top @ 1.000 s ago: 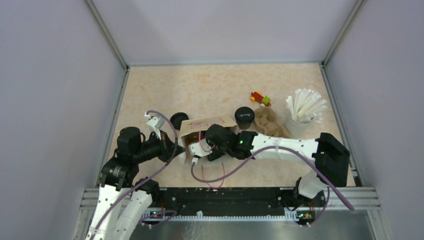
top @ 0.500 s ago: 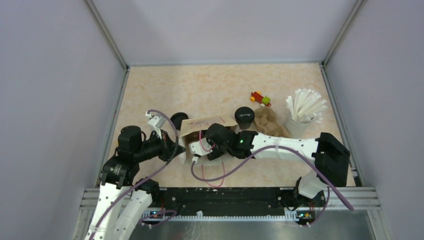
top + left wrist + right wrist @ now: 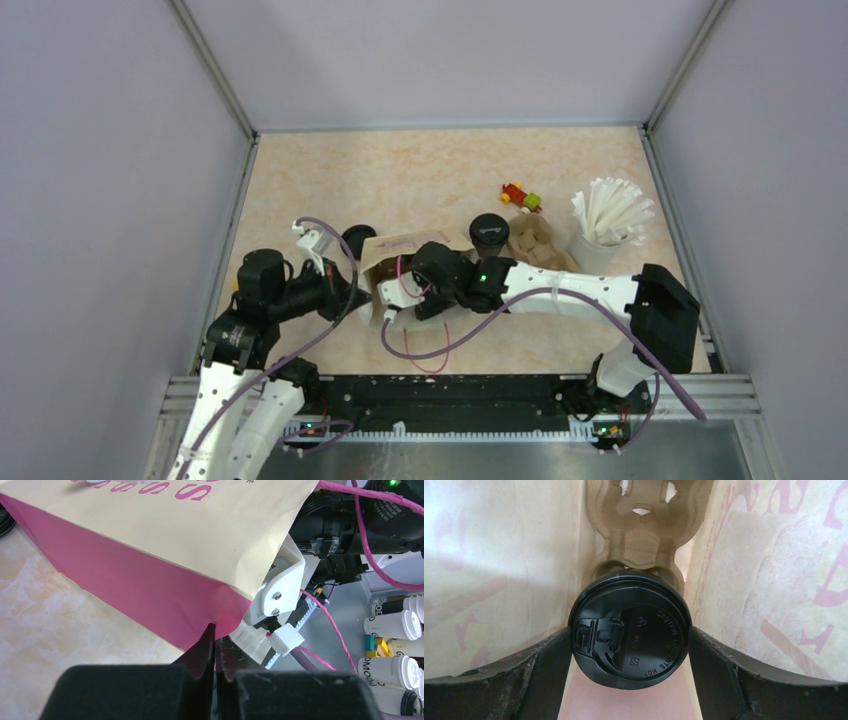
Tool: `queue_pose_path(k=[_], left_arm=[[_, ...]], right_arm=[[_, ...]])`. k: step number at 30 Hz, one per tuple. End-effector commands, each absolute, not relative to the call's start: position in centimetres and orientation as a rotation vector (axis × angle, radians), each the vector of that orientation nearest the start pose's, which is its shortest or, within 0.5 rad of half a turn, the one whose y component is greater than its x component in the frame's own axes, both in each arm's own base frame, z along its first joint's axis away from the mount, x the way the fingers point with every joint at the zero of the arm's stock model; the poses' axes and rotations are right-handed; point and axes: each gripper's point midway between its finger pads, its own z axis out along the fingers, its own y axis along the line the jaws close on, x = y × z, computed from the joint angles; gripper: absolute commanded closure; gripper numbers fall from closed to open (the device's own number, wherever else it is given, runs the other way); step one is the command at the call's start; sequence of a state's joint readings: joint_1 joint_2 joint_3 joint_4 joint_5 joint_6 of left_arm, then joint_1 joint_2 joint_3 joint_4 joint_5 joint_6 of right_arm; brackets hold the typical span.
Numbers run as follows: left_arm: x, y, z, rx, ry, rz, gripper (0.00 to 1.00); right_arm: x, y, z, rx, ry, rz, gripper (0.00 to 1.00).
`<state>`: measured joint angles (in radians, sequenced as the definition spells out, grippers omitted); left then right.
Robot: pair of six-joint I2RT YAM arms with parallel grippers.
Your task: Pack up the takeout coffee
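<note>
Your left tool (image 3: 214, 639) is pinched tight on the pink upper edge of the paper bag (image 3: 175, 530), which stands upright on the bench (image 3: 450, 170) with its mouth facing up. Your right tool (image 3: 630, 641) reaches into that mouth, its fingers (image 3: 544, 670) spread wide on either side of a lidded black coffee cup (image 3: 629, 625). Both fingers sit right against the lid's rim, but you cannot tell whether they are actually gripping it. This cup is inside the bag, between the two printed walls, with a brown pulp cup carrier (image 3: 644, 535) deeper in, just behind it. The second coffee cup (image 3: 489, 233) stands upright on the bench just beyond the bag's far right corner, outside it, next to your right arm.
</note>
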<state>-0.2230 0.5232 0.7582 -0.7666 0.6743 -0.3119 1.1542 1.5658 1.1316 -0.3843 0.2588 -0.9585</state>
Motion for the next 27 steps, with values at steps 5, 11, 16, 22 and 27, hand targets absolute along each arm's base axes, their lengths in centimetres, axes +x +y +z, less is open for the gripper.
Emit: queue_pose_path(k=[5,11,16,22,27], left_arm=[[14.8,-15.5,24.0,0.339,2.054,-1.011,0.98],[15.1,-15.5,24.1,0.326,2.057,-1.005,0.98],[15.2,-15.5,23.9,0.323,2.06,-1.007,0.98],[15.2,-15.6,23.9,0.322,2.062,-1.016,0.98],[15.2,-15.6,23.7,0.324,2.066,-1.017,0.98]], right_arm=[[23.9,35.8,15.9,-1.971,1.253,-0.142,0.11],[23.7,35.9,16.6,-1.968,1.225,-0.124,0.16],[23.1,35.9,16.9,-1.975,1.214,-0.086,0.16],[23.1,36.2,17.4,-1.944,1.211,-0.064,0.15],[23.0,36.7,18.2,-1.924,1.202,-0.04,0.17]])
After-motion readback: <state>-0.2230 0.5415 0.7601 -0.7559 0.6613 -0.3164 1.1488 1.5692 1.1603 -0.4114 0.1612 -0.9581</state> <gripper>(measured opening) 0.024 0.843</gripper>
